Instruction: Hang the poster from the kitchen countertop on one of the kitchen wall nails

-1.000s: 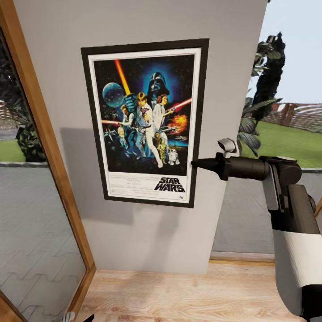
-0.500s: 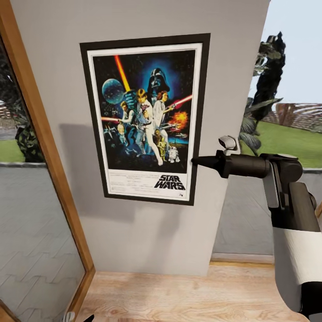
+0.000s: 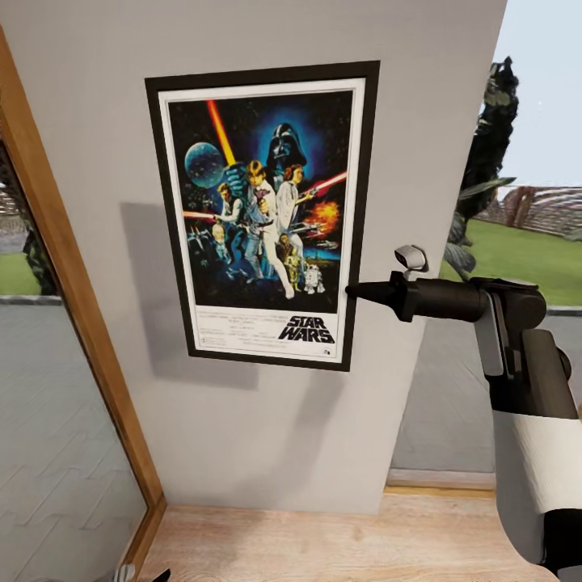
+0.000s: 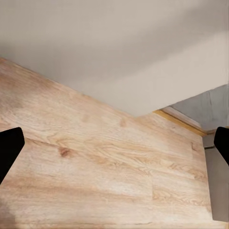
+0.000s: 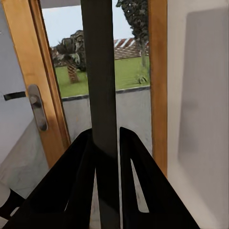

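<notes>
The poster point(image 3: 263, 214) is held upright clear of the grey wall point(image 3: 242, 436), long axis vertical, title at the bottom. Right gripper point(image 3: 352, 292) is clamped on its right edge; in the wrist view the frame runs edge-on between the fingers point(image 5: 71, 186). Nail not discernible. Dark blue art, white border, black frame. Left gripper point(image 4: 114, 145) is spread wide over the wood floor point(image 4: 95, 176).

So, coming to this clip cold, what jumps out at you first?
The poster, colourful film art in a black frame, is held upright in front of the grey wall, clear of it, filling the middle of the head view. The right gripper reaches in from the right and pinches the poster's right edge low down; in the right wrist view its fingers close on that dark edge. Below lies a light wooden floor.
</notes>
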